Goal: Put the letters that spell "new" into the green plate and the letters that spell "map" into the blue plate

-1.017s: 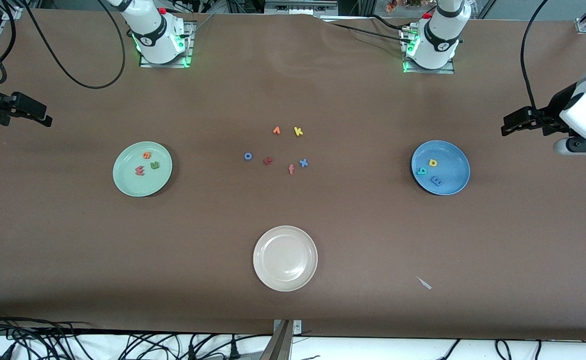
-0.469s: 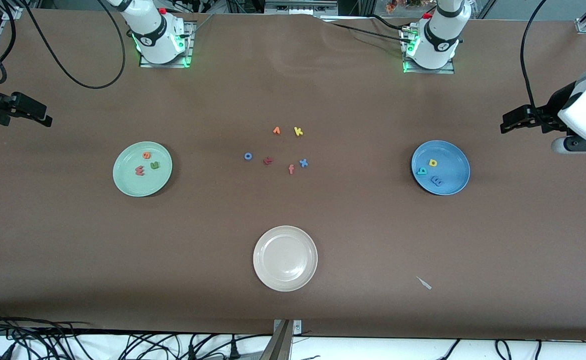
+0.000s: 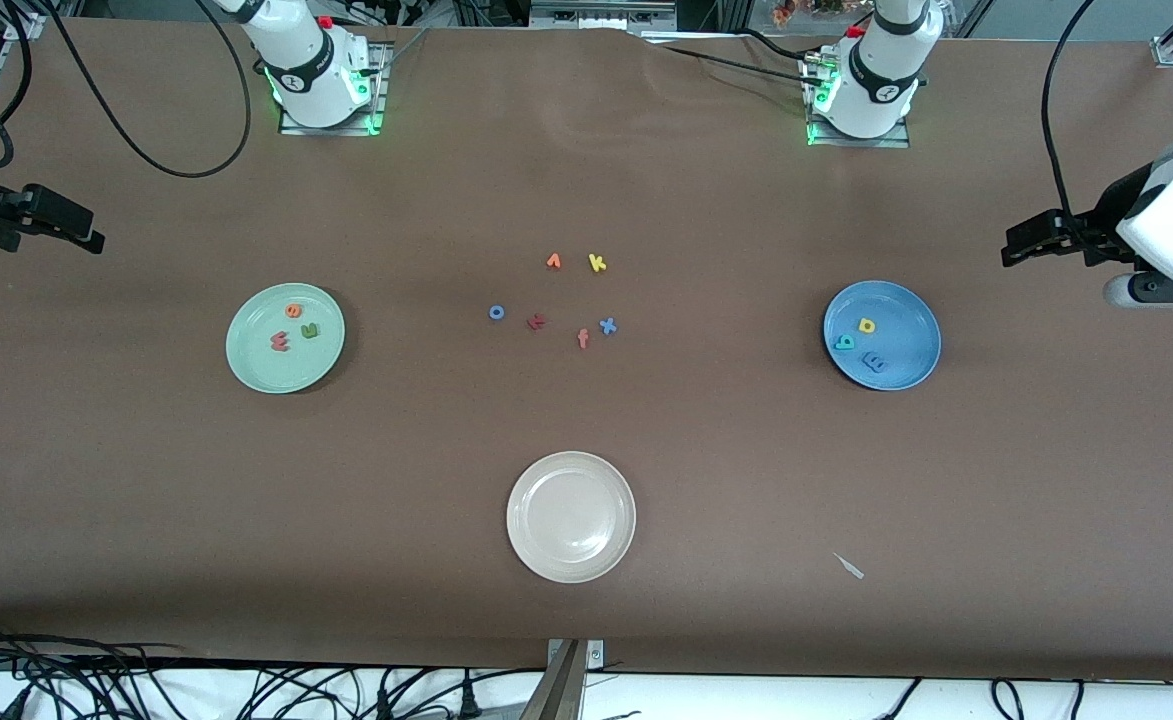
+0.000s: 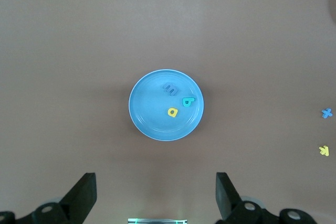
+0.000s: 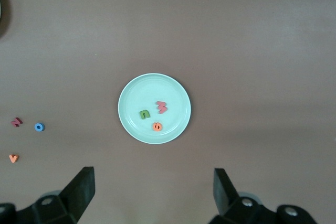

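Observation:
The green plate [image 3: 256,350] lies toward the right arm's end and holds the green n [image 3: 310,331], orange e [image 3: 293,311] and pinkish-red w [image 3: 280,343]. Toward the left arm's end, the blue plate [image 3: 911,330] holds the yellow a [image 3: 866,326], teal p [image 3: 844,342] and blue m [image 3: 874,363]. My right gripper [image 3: 86,237] hangs open and empty high above the table's end, with the green plate [image 5: 134,98] in its wrist view. My left gripper [image 3: 1014,248] hangs open and empty at the other end, looking down on the blue plate [image 4: 152,121].
Loose letters lie mid-table: orange v [image 3: 553,262], yellow k [image 3: 597,263], blue o [image 3: 496,312], a dark red letter [image 3: 537,321], an orange-red f [image 3: 583,339] and blue x [image 3: 607,325]. A beige-white plate [image 3: 571,516] sits nearer the camera, with a small pale scrap [image 3: 849,566] beside it.
The left arm has shifted very slightly upward in the front view. The right arm, plates and letters have not moved.

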